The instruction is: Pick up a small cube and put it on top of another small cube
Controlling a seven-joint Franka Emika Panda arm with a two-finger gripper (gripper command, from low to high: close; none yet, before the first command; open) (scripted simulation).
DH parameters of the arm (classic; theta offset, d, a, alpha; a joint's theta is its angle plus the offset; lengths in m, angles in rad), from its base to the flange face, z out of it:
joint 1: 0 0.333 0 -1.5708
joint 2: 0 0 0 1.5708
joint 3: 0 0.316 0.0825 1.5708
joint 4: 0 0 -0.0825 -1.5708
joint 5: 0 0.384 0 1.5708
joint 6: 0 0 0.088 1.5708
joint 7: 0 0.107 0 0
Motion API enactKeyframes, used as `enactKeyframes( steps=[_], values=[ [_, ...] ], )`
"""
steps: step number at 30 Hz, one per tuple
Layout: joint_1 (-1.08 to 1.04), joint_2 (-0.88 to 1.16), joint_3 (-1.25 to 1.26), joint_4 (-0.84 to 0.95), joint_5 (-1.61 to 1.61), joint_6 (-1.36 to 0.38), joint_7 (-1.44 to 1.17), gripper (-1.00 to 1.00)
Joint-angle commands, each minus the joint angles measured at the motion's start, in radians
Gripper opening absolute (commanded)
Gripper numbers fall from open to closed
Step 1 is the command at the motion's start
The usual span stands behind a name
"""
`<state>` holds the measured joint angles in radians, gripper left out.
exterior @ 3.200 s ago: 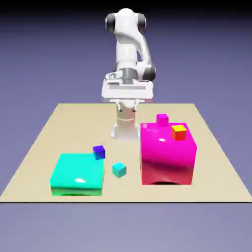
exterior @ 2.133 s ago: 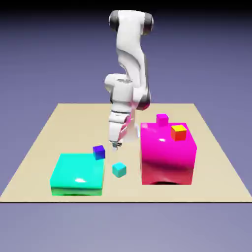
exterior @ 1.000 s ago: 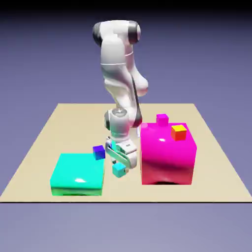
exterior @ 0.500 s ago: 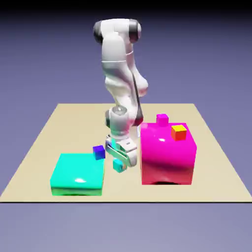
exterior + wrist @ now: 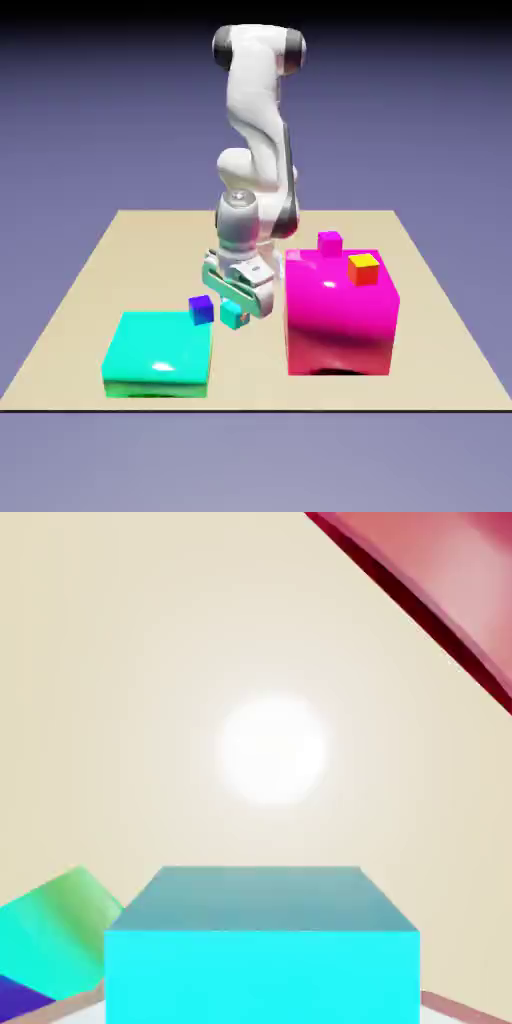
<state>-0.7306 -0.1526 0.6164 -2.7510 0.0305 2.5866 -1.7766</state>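
Backdrop: plain blue-violet, darkening to black at the top. Tabletop [image 5: 150,260]: one, pale tan. My pincer [image 5: 240,312]: one, clamped on the small cyan cube [image 5: 233,313], which I hold up off the table. In the hand view the cube sits large between my fingertips. Small blue-purple cube [image 5: 201,310]: one, near mine, toward the exterior view's left. Flat teal block [image 5: 160,350]: one, at the exterior view's left. Large magenta block [image 5: 338,310]: one, at the exterior view's right. Small cubes, further: one magenta [image 5: 330,244], one orange-yellow [image 5: 363,270].
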Motion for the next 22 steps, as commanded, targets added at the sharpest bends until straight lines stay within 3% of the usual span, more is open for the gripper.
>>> enactKeyframes(
  steps=[1,12,18,19,22],
  values=[
    [0.0,-0.028,-0.018,-0.001,0.021,-0.023,-0.044,-1.0],
    [-0.005,-0.301,-0.211,-0.033,0.211,-0.22,-0.467,-1.0],
    [-0.027,-0.09,-0.174,-0.086,0.167,0.04,-0.426,-1.0],
    [-0.027,-0.09,-0.174,-0.086,0.167,0.041,-0.426,1.0],
    [-0.02,-0.16,-0.186,-0.068,0.182,-0.046,-0.44,1.0]
  ],
)
